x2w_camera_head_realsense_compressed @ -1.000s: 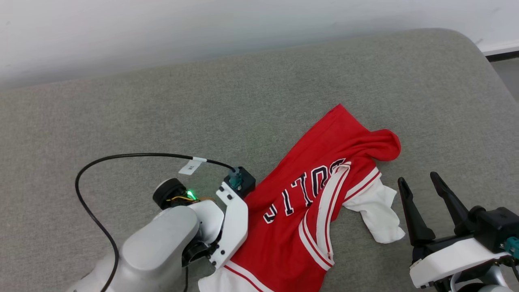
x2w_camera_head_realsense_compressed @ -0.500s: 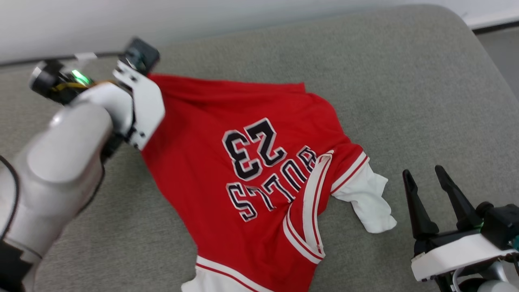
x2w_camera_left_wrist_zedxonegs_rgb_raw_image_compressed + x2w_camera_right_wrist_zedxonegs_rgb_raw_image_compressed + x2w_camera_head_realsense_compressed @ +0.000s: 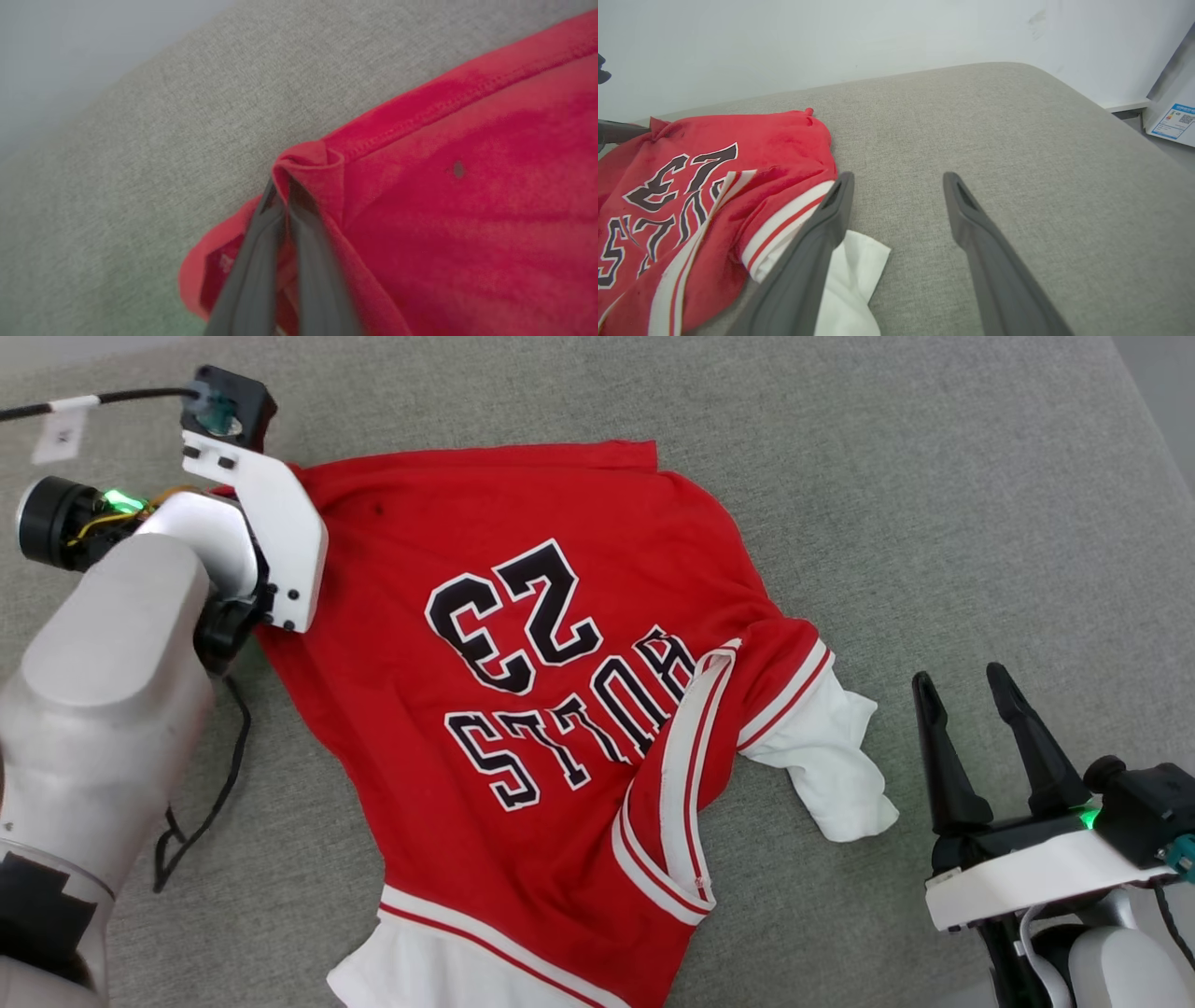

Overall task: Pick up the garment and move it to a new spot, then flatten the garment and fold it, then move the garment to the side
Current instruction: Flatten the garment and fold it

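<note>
Diagonally laid garment [image 3: 523, 728], hem far-left, neckline near

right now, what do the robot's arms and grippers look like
The left arm has a smooth pale grey shell and a white wrist bracket, a green light and a black cable with a white tag. The left gripper and right gripper each have two long, tapering dark fingers; the right's sit on a white base.
</note>
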{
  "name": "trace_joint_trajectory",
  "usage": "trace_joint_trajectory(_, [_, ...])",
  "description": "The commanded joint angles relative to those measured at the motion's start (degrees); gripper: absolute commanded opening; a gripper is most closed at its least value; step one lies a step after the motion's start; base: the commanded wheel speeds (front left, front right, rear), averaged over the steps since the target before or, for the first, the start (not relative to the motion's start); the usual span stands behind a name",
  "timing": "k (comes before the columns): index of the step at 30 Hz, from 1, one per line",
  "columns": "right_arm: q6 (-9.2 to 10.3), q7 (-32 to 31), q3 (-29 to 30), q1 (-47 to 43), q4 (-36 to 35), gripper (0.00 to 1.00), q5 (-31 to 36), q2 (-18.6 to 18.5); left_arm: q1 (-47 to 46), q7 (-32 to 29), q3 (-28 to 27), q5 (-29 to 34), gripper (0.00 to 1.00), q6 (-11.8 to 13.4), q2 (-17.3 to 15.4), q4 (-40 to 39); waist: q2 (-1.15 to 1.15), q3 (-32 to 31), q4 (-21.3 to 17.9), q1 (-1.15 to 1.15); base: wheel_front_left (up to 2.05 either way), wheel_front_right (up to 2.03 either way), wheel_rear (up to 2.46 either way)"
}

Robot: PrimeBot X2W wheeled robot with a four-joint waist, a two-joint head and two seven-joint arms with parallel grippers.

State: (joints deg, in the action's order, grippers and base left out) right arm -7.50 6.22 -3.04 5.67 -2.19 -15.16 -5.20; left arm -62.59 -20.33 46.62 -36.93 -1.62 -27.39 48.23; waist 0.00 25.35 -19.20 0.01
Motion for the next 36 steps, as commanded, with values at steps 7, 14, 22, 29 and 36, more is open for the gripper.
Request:
trace_joint_trajectory(7, [0.02,-0.18,0.32,0.84,0.22,1.00,0.85,-1.65,4.51,3.47,0.34,-1.94,1.00,-2.27,2.79,3.39,0.00,-4.19,2.54,-0.01,0.00,0.00,0.00])
trace_joint_trajectory(14, [0.02,-2.80,1.73,-1.80,-2.02,1.00,2.27,-2.79,7.87,14.05,-2.30,-4.01,1.00,-1.17,5.14,3.75,0.00,-12.15,7.23,-0.01,0.00,0.00,0.00])
trace_joint_trajectory(22, [0.02,-6.71,3.77,-6.41,-5.24,1.00,3.40,-2.42,16.01,26.46,-6.43,-7.20,1.00,2.01,6.04,-0.75,0.00,-19.38,12.44,-0.01,0.00,0.00,0.00])
trace_joint_trajectory(29, [0.02,-8.57,5.21,-9.96,-7.01,1.00,4.21,-1.51,26.95,34.35,-9.30,-7.34,1.00,8.44,5.29,-11.02,0.00,-23.06,15.43,-0.01,0.00,0.00,0.00])
trace_joint_trajectory(36, [0.02,-9.43,5.29,-12.29,-7.36,1.00,4.63,-1.18,40.03,35.58,-13.36,-2.97,1.00,16.16,4.40,-28.02,0.00,-25.78,17.06,-0.01,0.00,0.00,0.00])
